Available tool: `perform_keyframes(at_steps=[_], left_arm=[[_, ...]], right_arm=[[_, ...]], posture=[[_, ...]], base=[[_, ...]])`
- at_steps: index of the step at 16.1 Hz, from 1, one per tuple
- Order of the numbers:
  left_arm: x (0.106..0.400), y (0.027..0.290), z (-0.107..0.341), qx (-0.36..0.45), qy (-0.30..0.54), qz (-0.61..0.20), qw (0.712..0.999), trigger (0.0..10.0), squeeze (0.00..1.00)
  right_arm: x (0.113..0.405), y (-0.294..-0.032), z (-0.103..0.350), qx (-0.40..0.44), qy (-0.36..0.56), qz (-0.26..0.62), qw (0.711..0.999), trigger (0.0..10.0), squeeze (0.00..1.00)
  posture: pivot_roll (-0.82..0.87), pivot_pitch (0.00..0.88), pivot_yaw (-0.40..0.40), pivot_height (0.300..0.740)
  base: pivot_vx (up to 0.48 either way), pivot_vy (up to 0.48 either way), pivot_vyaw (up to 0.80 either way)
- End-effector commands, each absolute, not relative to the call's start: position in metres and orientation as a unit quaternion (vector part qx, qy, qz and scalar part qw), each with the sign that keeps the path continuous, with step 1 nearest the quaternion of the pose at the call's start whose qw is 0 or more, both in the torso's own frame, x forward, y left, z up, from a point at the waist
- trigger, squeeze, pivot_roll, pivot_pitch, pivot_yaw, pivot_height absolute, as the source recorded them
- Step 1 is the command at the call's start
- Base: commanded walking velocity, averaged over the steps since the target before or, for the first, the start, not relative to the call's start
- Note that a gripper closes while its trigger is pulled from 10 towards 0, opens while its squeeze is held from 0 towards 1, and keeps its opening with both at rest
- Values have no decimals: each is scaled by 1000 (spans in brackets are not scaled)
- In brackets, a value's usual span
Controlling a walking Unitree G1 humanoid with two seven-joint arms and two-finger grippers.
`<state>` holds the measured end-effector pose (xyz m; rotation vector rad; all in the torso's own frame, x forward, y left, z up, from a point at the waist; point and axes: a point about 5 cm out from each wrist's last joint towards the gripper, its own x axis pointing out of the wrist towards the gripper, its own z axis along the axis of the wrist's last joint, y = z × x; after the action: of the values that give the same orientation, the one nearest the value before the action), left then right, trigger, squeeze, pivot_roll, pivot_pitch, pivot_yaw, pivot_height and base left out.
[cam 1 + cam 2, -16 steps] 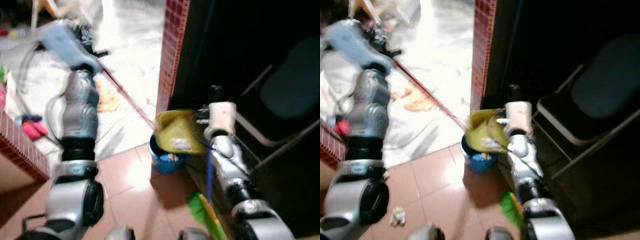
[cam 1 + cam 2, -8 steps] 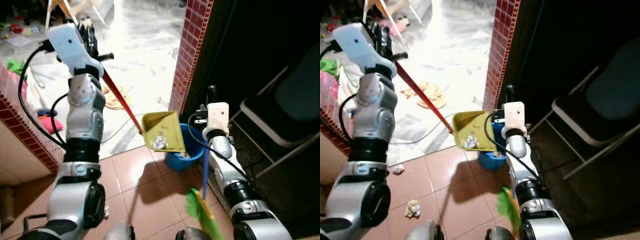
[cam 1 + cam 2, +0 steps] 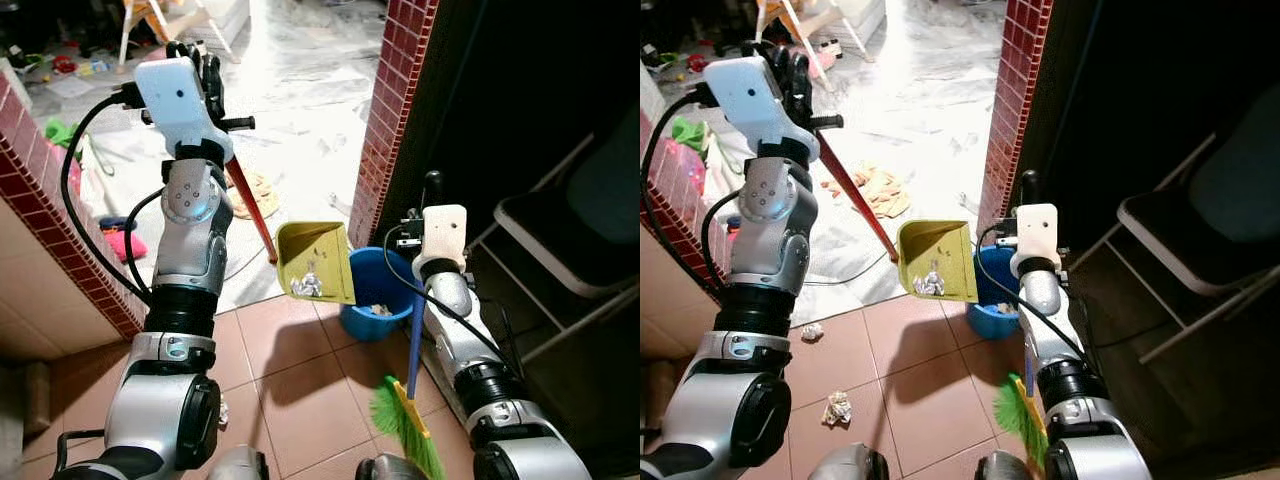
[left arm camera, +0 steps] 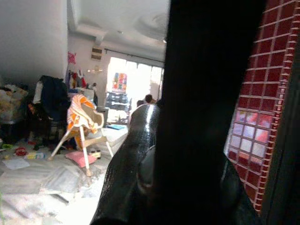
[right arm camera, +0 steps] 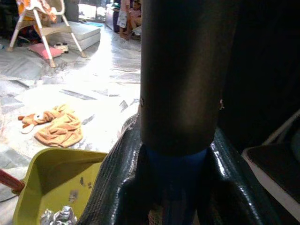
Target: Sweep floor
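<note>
My left gripper (image 3: 203,78) is raised high and shut on the black end of the dustpan's red handle (image 3: 252,212). The yellow dustpan (image 3: 315,262) hangs in the air with crumpled scraps (image 3: 306,286) lying in it. It sits just left of and above the blue bucket (image 3: 375,305), which stands on the floor by the pillar. My right gripper (image 3: 431,192) is shut on the broom handle (image 5: 176,93). The handle's blue shaft (image 3: 414,340) runs down to green bristles (image 3: 403,420). Crumpled paper bits (image 3: 837,407) lie on the red tiles.
A red-tiled pillar (image 3: 397,110) rises right behind the bucket, with a dark room and a folding chair (image 3: 570,235) to its right. A low tiled wall (image 3: 55,225) stands on the left. A cloth (image 3: 880,190) and a cable lie on the bright floor beyond.
The camera has swung and the blur has cleared. The dustpan, which hung over the bucket a second ago, is now a little to the left of it, scraps still inside.
</note>
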<state>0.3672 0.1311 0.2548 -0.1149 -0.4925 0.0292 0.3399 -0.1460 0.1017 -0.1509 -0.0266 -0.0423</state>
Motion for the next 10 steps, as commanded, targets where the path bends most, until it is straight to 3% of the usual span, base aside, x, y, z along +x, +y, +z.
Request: perform_keyframes(at_steps=[1, 2, 10], left_arm=[[361, 124, 278, -61, -301, -6, 952, 10000, 0], [361, 123, 278, -60, -302, -6, 951, 10000, 0], [361, 122, 278, -56, -305, -13, 951, 10000, 0]], right_arm=[[342, -149, 109, -72, -27, -30, 997, 10000, 0], [342, -149, 109, -72, -27, -29, 997, 10000, 0], [342, -147, 110, -72, -29, -25, 997, 10000, 0]], posture=[[-28, 13, -6, 740], [-28, 13, -6, 740], [-30, 13, -4, 740]], base=[[262, 0, -800], [274, 0, -638], [310, 0, 0]])
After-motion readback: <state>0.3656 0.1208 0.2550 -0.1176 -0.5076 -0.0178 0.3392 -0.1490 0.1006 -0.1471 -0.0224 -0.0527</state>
